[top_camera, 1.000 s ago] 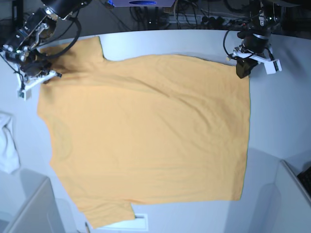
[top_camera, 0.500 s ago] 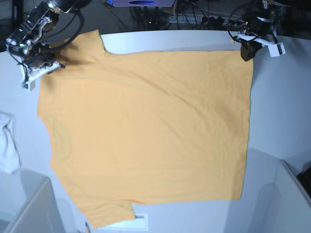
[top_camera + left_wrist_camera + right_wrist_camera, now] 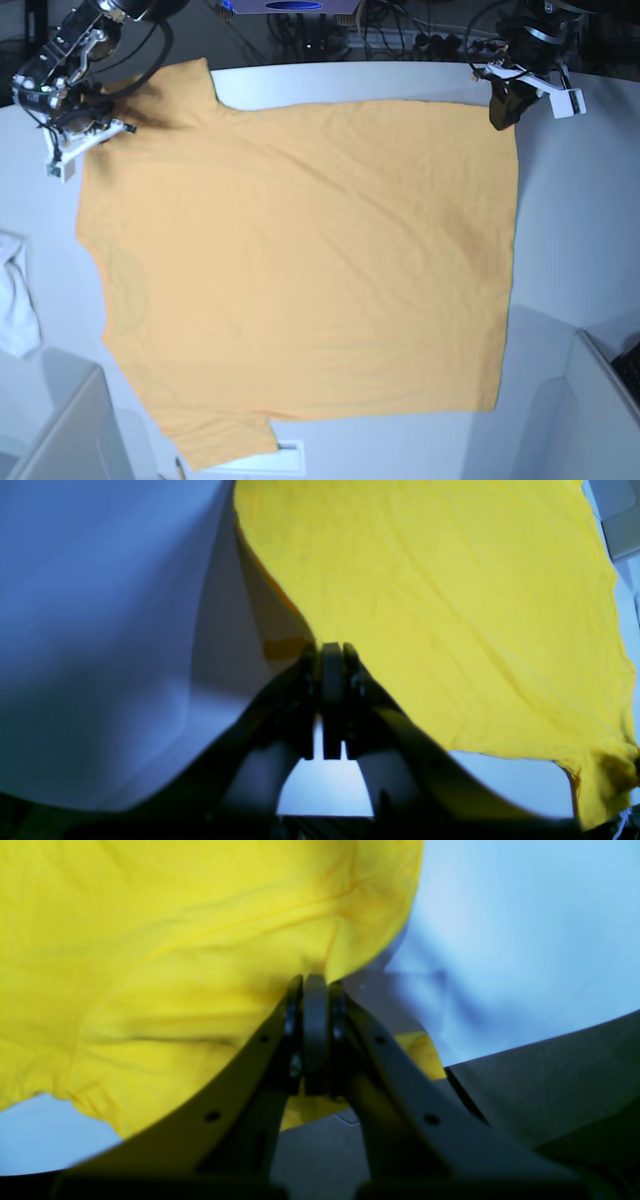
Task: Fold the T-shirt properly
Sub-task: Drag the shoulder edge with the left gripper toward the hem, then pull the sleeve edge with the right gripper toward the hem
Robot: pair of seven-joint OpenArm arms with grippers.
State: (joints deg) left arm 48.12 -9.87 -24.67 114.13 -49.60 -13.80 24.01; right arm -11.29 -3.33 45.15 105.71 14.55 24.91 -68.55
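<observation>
The right end effector (image 3: 316, 990) pinches the yellow T-shirt (image 3: 165, 950).

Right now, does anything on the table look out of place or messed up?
Only the white cloth, crumpled at the table's edge beside the T-shirt. The shirt is partly lifted, lightly wrinkled, both grippers pinching its far corners.

A robotics lab, by the look of it: a pale grey, rounded worktop (image 3: 330, 80) with two black robot arms mounted at its far corners, a tangle of black cables (image 3: 400, 30) behind it, and grey plastic bins (image 3: 60, 430) at the near edge.
</observation>
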